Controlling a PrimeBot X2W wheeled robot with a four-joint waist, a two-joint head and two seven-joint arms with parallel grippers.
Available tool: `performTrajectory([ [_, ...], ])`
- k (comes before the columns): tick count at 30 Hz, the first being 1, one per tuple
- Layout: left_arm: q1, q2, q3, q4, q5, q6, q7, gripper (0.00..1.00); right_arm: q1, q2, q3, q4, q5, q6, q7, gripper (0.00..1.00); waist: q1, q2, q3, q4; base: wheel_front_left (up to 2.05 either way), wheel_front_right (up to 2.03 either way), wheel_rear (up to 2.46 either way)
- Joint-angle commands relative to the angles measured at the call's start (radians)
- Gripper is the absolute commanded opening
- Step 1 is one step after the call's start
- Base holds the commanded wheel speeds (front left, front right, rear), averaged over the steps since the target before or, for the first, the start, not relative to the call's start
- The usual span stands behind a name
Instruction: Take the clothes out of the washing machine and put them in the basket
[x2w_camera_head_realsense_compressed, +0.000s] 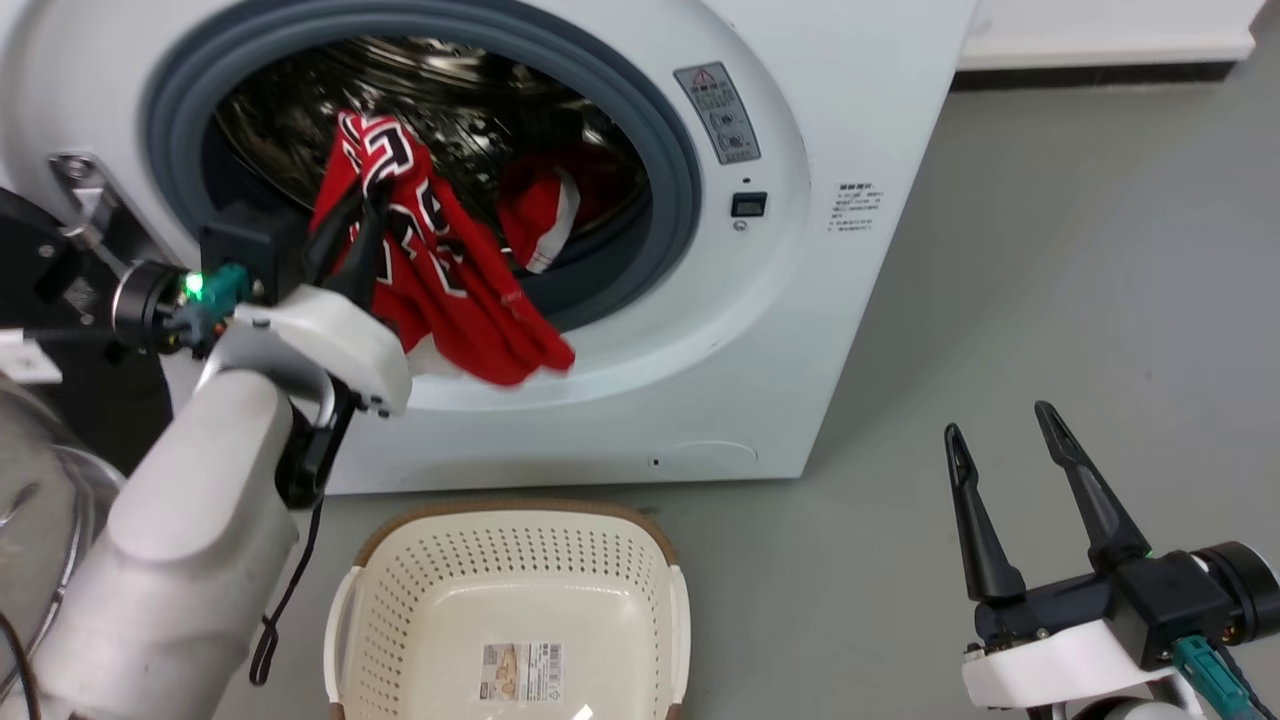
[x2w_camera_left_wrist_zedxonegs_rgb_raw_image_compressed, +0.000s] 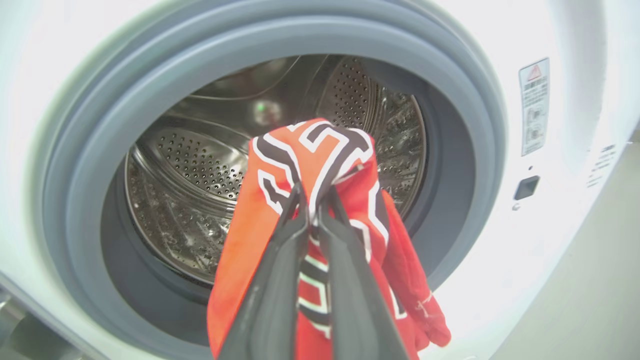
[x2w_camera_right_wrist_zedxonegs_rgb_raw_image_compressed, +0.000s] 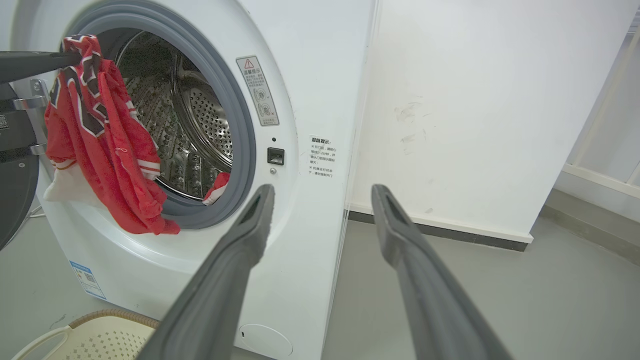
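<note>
The white washing machine (x2w_camera_head_realsense_compressed: 850, 300) stands with its drum open. My left gripper (x2w_camera_head_realsense_compressed: 355, 215) is at the drum's mouth, shut on the red jersey (x2w_camera_head_realsense_compressed: 450, 290) with black-and-white lettering. The jersey hangs down from the fingers over the grey ring and the machine's front. From the left wrist, the closed fingertips (x2w_camera_left_wrist_zedxonegs_rgb_raw_image_compressed: 312, 197) pinch the jersey (x2w_camera_left_wrist_zedxonegs_rgb_raw_image_compressed: 310, 150) near its top. A second red garment with white trim (x2w_camera_head_realsense_compressed: 540, 215) lies inside the drum. The cream basket (x2w_camera_head_realsense_compressed: 420, 600) sits on the floor below the opening. My right gripper (x2w_camera_head_realsense_compressed: 998, 420) is open and holds nothing, low on the right.
The machine's door (x2w_camera_right_wrist_zedxonegs_rgb_raw_image_compressed: 15, 175) stands swung open on the left, its glass (x2w_camera_head_realsense_compressed: 40, 480) beside my left forearm. A black cable hangs under that arm. Grey floor (x2w_camera_head_realsense_compressed: 1050, 250) stretches to the right of the machine, up to a white wall (x2w_camera_right_wrist_zedxonegs_rgb_raw_image_compressed: 475, 100).
</note>
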Motion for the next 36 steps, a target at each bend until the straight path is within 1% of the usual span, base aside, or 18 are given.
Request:
performTrajectory([
  [1,0.031,0.01,0.004,-0.044,0.003,0.014,-0.007,0.0,0.012,0.001,-0.001,0.001,-0.005,-0.001,-0.002,1.0,0.0002,-0.0001,-0.027,0.016,0.0,0.0,0.0],
  [5,0.119,0.044,0.005,-0.208,0.009,0.062,0.006,0.0,0.031,0.001,-0.003,0.001,-0.003,-0.001,-0.002,1.0,0.0002,-0.0001,-0.052,0.025,0.0,0.0,0.0],
  [14,0.286,0.132,0.013,-0.582,0.02,0.177,0.083,0.0,0.065,0.001,-0.003,0.004,0.001,-0.001,-0.002,1.0,0.0002,-0.0001,-0.09,0.04,0.0,0.0,0.0],
  [18,0.35,0.17,0.012,-0.708,0.028,0.218,0.12,0.0,0.074,0.001,-0.004,0.007,0.001,-0.001,-0.002,1.0,0.0002,-0.0001,-0.096,0.045,0.0,0.0,0.0],
  [21,0.389,0.193,0.012,-0.777,0.036,0.243,0.139,0.0,0.073,0.001,-0.004,0.007,-0.001,-0.001,-0.002,1.0,0.0002,-0.0001,-0.093,0.047,0.0,0.0,0.0],
  [24,0.423,0.211,0.01,-0.824,0.038,0.261,0.154,0.0,0.064,0.001,-0.005,0.003,-0.003,-0.001,-0.002,1.0,0.0002,-0.0001,-0.084,0.048,0.0,0.0,0.0],
  [27,0.466,0.218,-0.013,-0.848,0.035,0.265,0.167,0.0,0.046,0.001,-0.006,-0.003,-0.006,-0.001,-0.002,1.0,0.0002,-0.0001,-0.059,0.046,0.0,0.0,0.0],
  [32,0.513,0.199,-0.042,-0.828,0.022,0.265,0.155,0.0,0.023,0.001,-0.012,-0.004,-0.012,-0.001,-0.002,1.0,0.0002,-0.0001,-0.01,0.041,0.0,0.0,0.0],
  [36,0.54,0.173,-0.068,-0.764,0.005,0.245,0.136,0.0,0.002,0.001,-0.016,-0.008,-0.019,-0.001,-0.002,1.0,0.0002,-0.0001,0.036,0.037,0.0,0.0,0.0],
])
